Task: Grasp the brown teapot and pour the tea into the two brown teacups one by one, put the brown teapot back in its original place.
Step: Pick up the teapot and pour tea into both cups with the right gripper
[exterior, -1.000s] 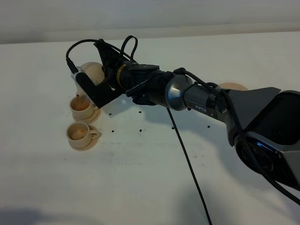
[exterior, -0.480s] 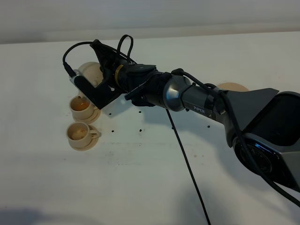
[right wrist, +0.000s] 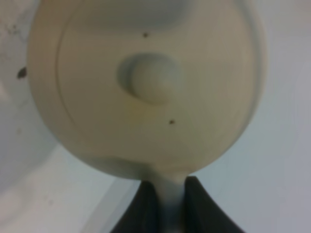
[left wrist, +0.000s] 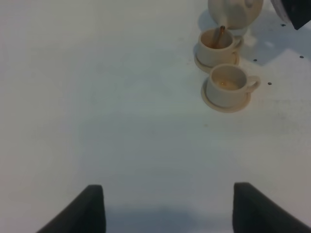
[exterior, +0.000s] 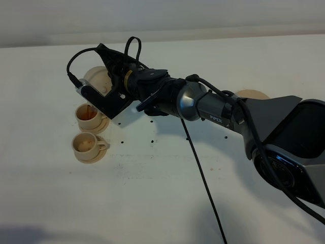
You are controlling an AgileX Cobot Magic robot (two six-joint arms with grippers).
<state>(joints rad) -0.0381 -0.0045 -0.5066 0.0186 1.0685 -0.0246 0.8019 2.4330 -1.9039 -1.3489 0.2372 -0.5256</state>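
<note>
1. Right gripper (right wrist: 169,209): the jaws are closed tight on the loop handle (right wrist: 169,190) of the brown teapot (exterior: 95,79). The two dark fingers (right wrist: 141,211) press the handle from either side. No other object is in contact with it.

2. Left gripper (left wrist: 167,187): the jaws stand wide apart over the bare desk (exterior: 152,198). It holds and touches nothing. Only the finger ends show, cut off at the frame edge.

3. Brown teapot: it is held off the desk at the far left and tilted down toward the far teacup (exterior: 90,115). A thin brown stream (left wrist: 222,33) runs from the teapot into that cup. The lid (right wrist: 97,126) is in place, with its knob (right wrist: 151,83) showing.

4. Near teacup (exterior: 86,144): it stands upright on its saucer (exterior: 91,157), just beside the far teacup on the near side.

5. Disc (exterior: 252,93): it lies on the desk at the far right, well apart from the teapot.

6. Limits of view:
- In the exterior view the wrist camera bracket (exterior: 104,101) hides the right gripper's fingers and most of the teapot.
- The arm (exterior: 213,109) covers the near part of the disc.
- The left wrist view cuts off the top of the teapot.
- The fill level of the near teacup cannot be made out.
- Small dark specks (exterior: 152,138) lie on the desk; what they are cannot be told.
</note>
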